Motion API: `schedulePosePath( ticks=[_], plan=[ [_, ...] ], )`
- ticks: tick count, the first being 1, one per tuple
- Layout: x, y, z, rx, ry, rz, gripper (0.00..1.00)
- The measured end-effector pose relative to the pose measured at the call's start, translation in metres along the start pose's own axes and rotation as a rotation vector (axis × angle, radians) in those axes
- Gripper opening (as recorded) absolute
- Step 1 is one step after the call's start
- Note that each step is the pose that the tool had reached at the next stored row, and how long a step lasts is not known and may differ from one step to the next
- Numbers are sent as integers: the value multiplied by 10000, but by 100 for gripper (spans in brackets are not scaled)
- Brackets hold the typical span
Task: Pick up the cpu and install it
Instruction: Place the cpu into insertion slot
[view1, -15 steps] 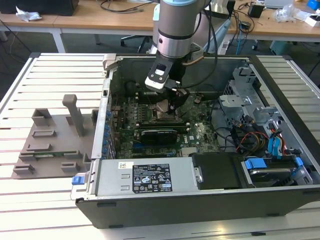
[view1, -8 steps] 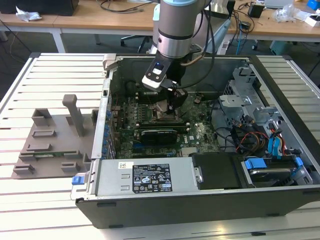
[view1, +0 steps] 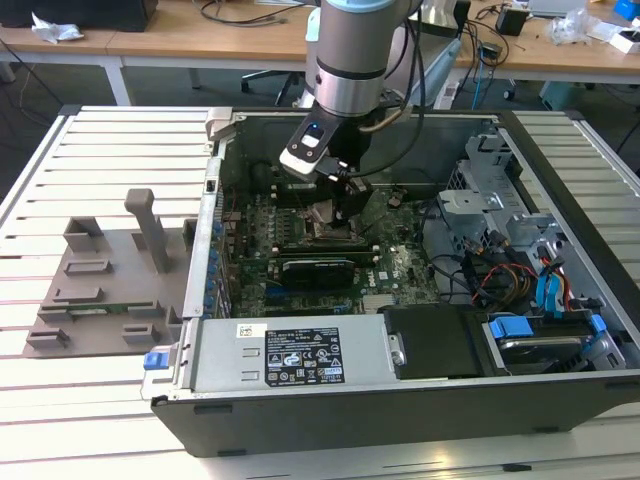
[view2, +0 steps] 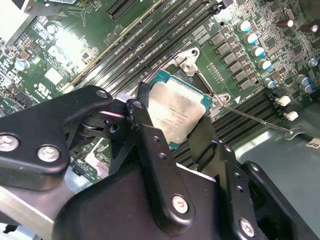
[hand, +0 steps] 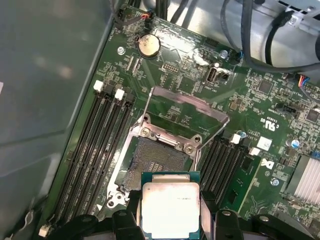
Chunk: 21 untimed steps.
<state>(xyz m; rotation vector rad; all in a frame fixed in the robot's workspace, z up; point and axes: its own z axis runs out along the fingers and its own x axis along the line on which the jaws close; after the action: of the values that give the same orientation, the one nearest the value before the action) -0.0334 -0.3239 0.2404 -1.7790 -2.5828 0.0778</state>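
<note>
The gripper (view2: 176, 116) pinches the cpu (view2: 172, 107) by two opposite edges, jaws closed on the chip. It is held over the open socket (hand: 152, 162) on the green motherboard (hand: 175, 80) and is not seated. The socket's metal cover frame (hand: 187, 107) stands tilted up. Print on the chip's silver top is too faint to read. The open computer case (view1: 400, 400) lies on a slatted table (view1: 100, 140), with a grey tray (view1: 100, 270) at the exterior view's left. A white-and-black label (view1: 300, 352) on the case's near side is too small to read.

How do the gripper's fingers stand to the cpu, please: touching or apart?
Touching. In the first wrist view the fingers of the gripper press against two opposite edges of the cpu, with no gap on either side; the second wrist view agrees.
</note>
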Motion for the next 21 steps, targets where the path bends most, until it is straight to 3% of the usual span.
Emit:
schedulePosePath(
  ticks=[21],
  plan=[
    [0, 0, 0, 36, 62, 1432, 55]
  ],
)
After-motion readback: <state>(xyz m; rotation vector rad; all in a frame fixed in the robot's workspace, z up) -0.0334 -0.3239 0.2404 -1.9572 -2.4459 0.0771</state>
